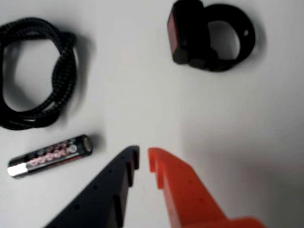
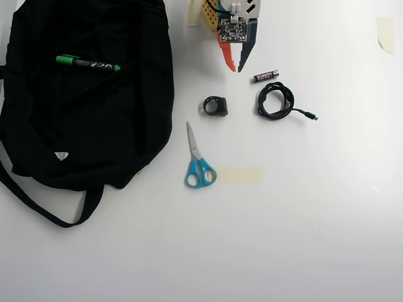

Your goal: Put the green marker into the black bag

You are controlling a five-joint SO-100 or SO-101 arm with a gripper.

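In the overhead view, the green marker [image 2: 87, 63] is seen lying on top of the black bag [image 2: 94, 126], in the upper left of the frame, with its green cap pointing left. The bag covers most of the left side of the picture; its strap [image 2: 44, 211] runs out at the lower left, and a small white logo tag [image 2: 61, 155] is seen on the fabric.

The gripper [image 2: 236, 68] is placed at the top centre of the overhead view, well apart from the bag. Its tips point down in the picture, one finger orange and one dark. The jaws are nearly closed, with only a narrow gap, and nothing is held between them; the same is shown in the wrist view [image 1: 144, 159].

Just right of the gripper tips an AAA battery [image 2: 266, 76] is lying, and below it a coiled black cable [image 2: 276, 100]. A small black ring-shaped object [image 2: 216, 106] is seen below the gripper. Blue-handled scissors [image 2: 198, 162] lie near the centre, beside a strip of pale tape [image 2: 239, 174] on the white table [image 2: 302, 239].
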